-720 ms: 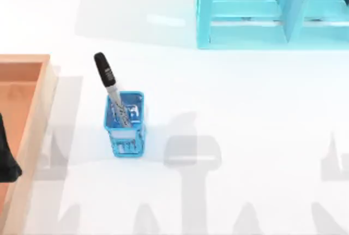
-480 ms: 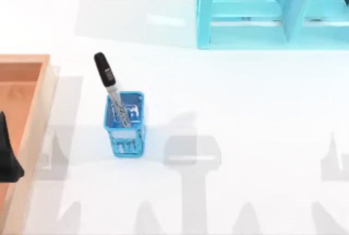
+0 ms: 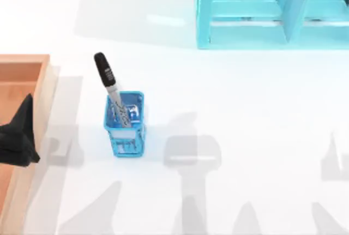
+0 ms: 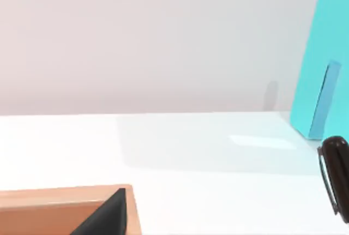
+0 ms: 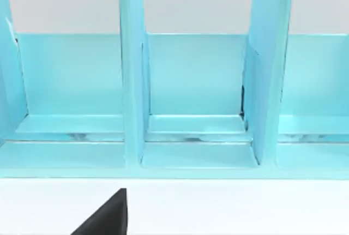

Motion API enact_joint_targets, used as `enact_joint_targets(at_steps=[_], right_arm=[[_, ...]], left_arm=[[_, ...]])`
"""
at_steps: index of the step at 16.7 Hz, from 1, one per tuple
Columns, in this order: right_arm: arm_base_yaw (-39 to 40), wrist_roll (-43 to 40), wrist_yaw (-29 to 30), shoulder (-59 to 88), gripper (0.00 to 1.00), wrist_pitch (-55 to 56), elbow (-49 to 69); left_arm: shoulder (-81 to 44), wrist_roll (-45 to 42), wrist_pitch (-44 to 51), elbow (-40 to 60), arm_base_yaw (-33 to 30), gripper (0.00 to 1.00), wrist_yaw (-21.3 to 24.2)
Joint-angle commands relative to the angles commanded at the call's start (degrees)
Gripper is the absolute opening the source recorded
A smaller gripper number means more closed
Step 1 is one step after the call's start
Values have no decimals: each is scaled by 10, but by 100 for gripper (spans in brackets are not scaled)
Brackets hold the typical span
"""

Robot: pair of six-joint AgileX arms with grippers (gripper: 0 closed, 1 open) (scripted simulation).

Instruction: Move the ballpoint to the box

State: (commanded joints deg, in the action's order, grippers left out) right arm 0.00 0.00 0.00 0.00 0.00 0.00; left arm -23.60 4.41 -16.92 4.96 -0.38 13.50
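left gripper [image 3: 20,137] | shifted right, over box [image 3: 48,90] wall

ballpoint [image 3: 109,85] in pen holder [image 3: 124,124], box [image 3: 34,104] left, shelf unit [image 3: 272,11] behind

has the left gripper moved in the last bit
Yes. The left gripper has shifted rightward across the box wall toward the ballpoint.

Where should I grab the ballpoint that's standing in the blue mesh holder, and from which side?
Probably by the black cap, coming from above. The ballpoint leans out of the blue mesh pen holder with the cap free and its barrel walled in. The left gripper, over the box, is nearest.
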Motion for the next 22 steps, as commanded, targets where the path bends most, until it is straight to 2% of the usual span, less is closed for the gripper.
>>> enact_joint_targets(at_steps=[8, 14, 17, 22], right_arm=[[0, 0, 0, 0, 100, 0, 0], [0, 0, 0, 0, 100, 0, 0], [0, 0, 0, 0, 100, 0, 0], [0, 0, 0, 0, 100, 0, 0]], left_arm=[[-342, 68, -203, 53, 2, 100, 172], [-561, 110, -309, 70, 2, 100, 282], [-616, 122, -335, 72, 5, 100, 312], [-625, 124, -340, 73, 6, 100, 316]])
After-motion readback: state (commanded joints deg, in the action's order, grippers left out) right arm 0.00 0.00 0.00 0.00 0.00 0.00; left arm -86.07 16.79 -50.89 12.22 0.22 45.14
